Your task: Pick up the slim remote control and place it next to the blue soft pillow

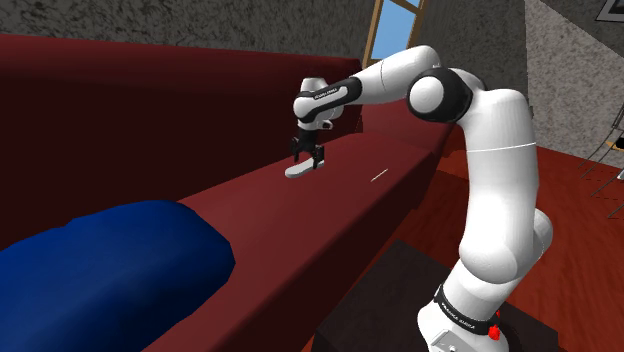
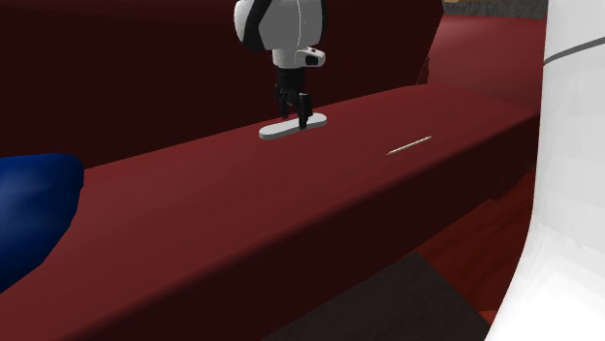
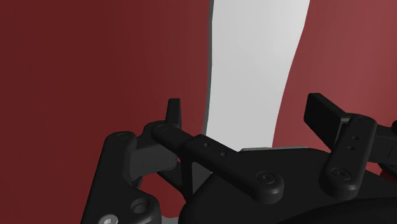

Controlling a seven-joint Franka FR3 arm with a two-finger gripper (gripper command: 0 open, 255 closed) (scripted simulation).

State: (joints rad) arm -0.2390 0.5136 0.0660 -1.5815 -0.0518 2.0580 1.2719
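A slim light-grey remote (image 1: pixel 298 170) (image 2: pixel 283 129) lies flat on the dark red sofa seat (image 1: pixel 340 205). My black gripper (image 1: pixel 307 155) (image 2: pixel 293 108) points straight down over it, open. In the wrist view the remote (image 3: pixel 254 70) runs lengthwise between the two fingers of the gripper (image 3: pixel 248 111), and a gap of red cushion shows on each side, so neither finger touches it. The blue pillow (image 1: pixel 100 265) (image 2: pixel 29 208) rests on the same seat, far off toward the shoulder view's lower left.
A thin pale stick (image 1: pixel 379 175) (image 2: pixel 409 146) lies on the seat to the right of the remote. The red backrest (image 1: pixel 150 110) rises behind. The dark stand (image 1: pixel 400 300) sits below the seat's front edge, and a red floor (image 1: pixel 580 250) lies beyond it.
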